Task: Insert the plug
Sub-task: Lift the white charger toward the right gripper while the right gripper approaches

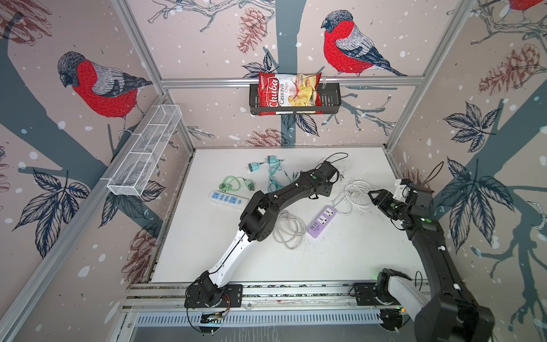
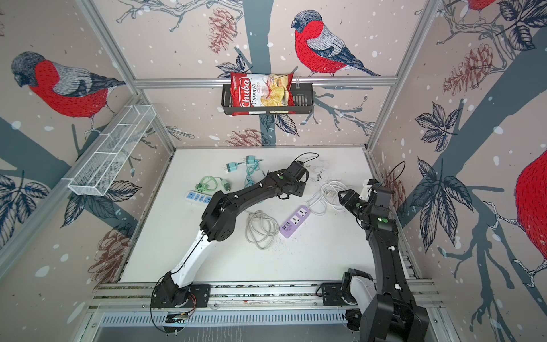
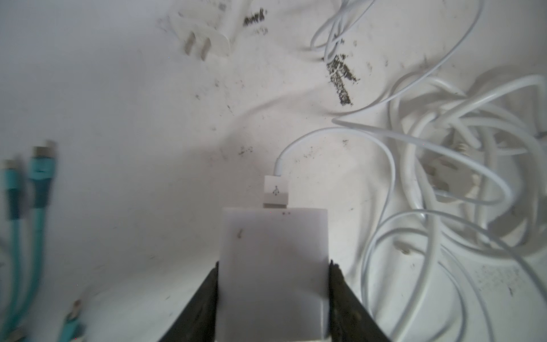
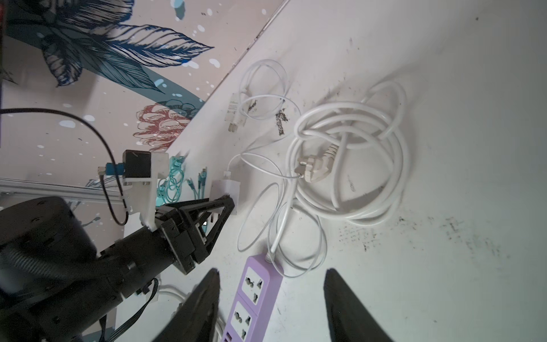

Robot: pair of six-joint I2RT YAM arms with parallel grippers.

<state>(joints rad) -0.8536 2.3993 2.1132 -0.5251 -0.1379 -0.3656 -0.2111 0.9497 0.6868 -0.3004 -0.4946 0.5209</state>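
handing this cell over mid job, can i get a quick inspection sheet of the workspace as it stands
surface: white table, dark scuffs and specks.
job's things: white charger with a usb cable plugged in; purple power strip lying flat, sockets up, nothing plugged in.
clutter: blue and white power strip, teal chargers, loose white plug.
grippers: left gripper shut on the white charger; right gripper open over the white coil, holding nothing.
cables: grey coil, white coil, green cable, all loose on the table.
surroundings: chips bag in a black wall basket; white wire basket on the side wall.
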